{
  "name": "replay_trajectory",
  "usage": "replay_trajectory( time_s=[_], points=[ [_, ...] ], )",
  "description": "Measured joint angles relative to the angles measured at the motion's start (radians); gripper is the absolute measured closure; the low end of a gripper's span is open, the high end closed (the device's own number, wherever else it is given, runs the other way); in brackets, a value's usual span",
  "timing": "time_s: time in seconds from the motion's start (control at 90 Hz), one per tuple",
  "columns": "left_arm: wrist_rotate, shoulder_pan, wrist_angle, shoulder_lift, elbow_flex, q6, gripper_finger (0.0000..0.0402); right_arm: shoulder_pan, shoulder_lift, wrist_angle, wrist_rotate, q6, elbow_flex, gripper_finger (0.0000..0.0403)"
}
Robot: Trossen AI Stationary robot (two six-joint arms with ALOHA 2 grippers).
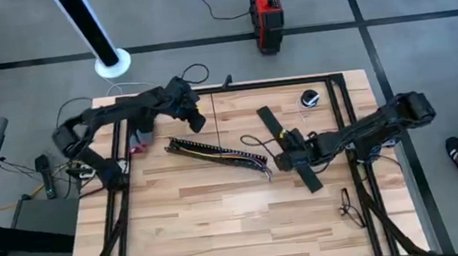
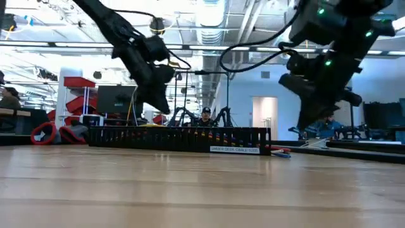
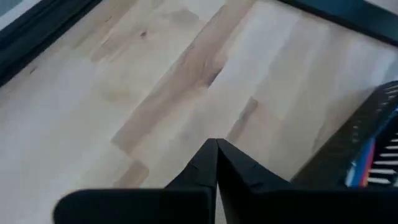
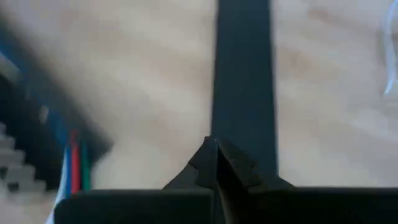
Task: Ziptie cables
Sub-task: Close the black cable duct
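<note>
At mid-surface the cables (image 1: 230, 153) look light and floppy, so we'd pinch mid-bundle; both pincers, left (image 3: 216, 149) at eleven o'clock, right (image 4: 211, 148) at three, are closed and empty.

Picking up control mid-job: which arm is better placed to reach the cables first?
Probably the right. The right gripper, shut and empty, hovers beside the near end of the cables in the slotted channel, over the flat black strip. The left gripper, also shut, sits behind the channel's far end.
</note>
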Motion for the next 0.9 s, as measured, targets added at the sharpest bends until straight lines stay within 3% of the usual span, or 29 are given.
replay_trajectory(
  time_s=[0.167,0.322,0.544,0.689,0.9],
  points=[
    [0.081,0.0,-0.017,0.096,0.12,0.05,0.0401,-0.108,0.05,0.0,0.046,-0.001,-0.009,0.0403],
    [0.087,0.0,-0.047,0.168,0.228,0.11,0.0401,-0.17,0.127,0.067,0.046,-0.059,-0.009,0.0403],
    [0.087,-0.001,-0.11,0.279,0.338,0.158,0.0401,-0.174,0.212,0.261,-0.025,-0.184,-0.005,0.0403],
    [0.087,-0.001,-0.117,0.325,0.36,0.192,0.04,-0.151,0.212,0.282,-0.035,-0.189,-0.006,0.0403],
    [0.168,0.0,-0.067,0.347,0.366,0.234,0.0356,-0.132,0.202,0.33,-0.081,-0.298,-0.008,0.0403]
  ],
)
